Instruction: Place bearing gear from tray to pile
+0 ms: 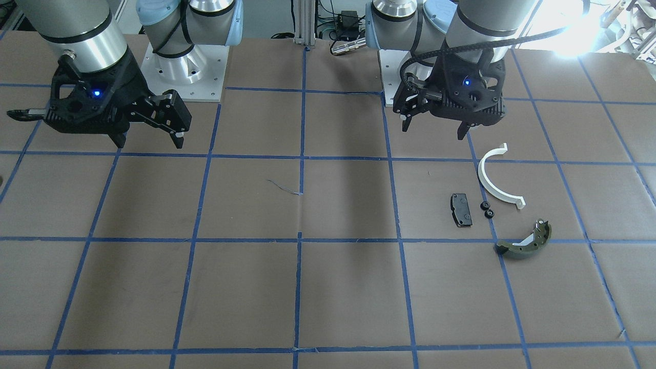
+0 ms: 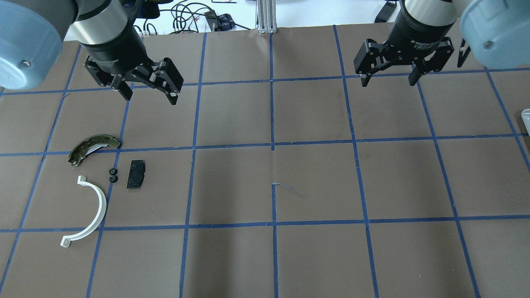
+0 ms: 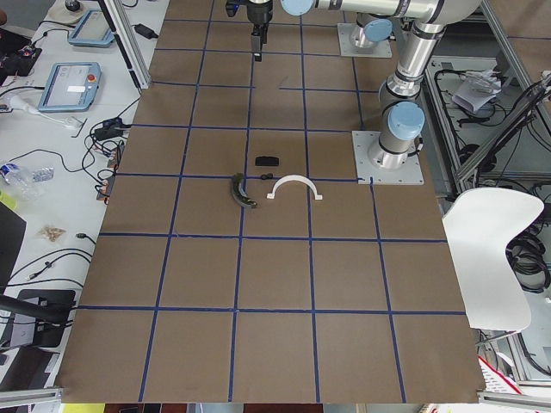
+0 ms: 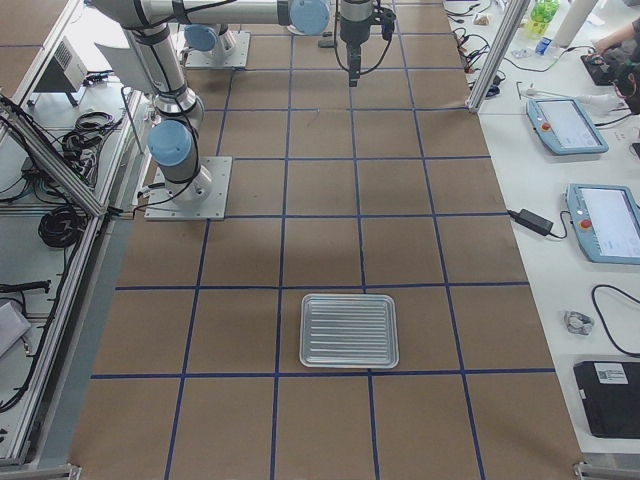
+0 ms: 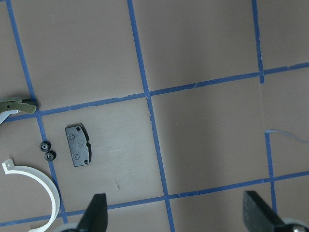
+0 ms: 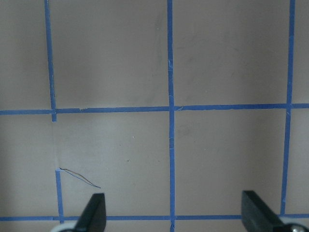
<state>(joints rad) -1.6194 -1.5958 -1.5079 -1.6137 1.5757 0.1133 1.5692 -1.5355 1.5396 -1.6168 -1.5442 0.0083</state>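
Silver tubes point(image 1: 84, 51), pale blue joint caps point(image 2: 25, 45). Black left gripper point(image 2: 150, 98) and black right gripper point(image 2: 388, 82), each with a small blue light point(image 1: 96, 94). Ribbed black cable point(image 1: 430, 53) above left gripper. White lettering point(image 2: 428, 43) above right gripper. Square metal base plates point(image 1: 205, 82) with screws.

Gears point(image 2: 112, 179) lie between pad point(image 2: 136, 174) and half-ring point(image 2: 90, 213), with the shoe point(image 2: 92, 147) nearby.

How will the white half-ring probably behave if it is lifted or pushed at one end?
The white half-ring looks thin and plastic, so probably light and slightly springy. It lies flat as an open arc, so a push at one end would likely spin it, not roll it.
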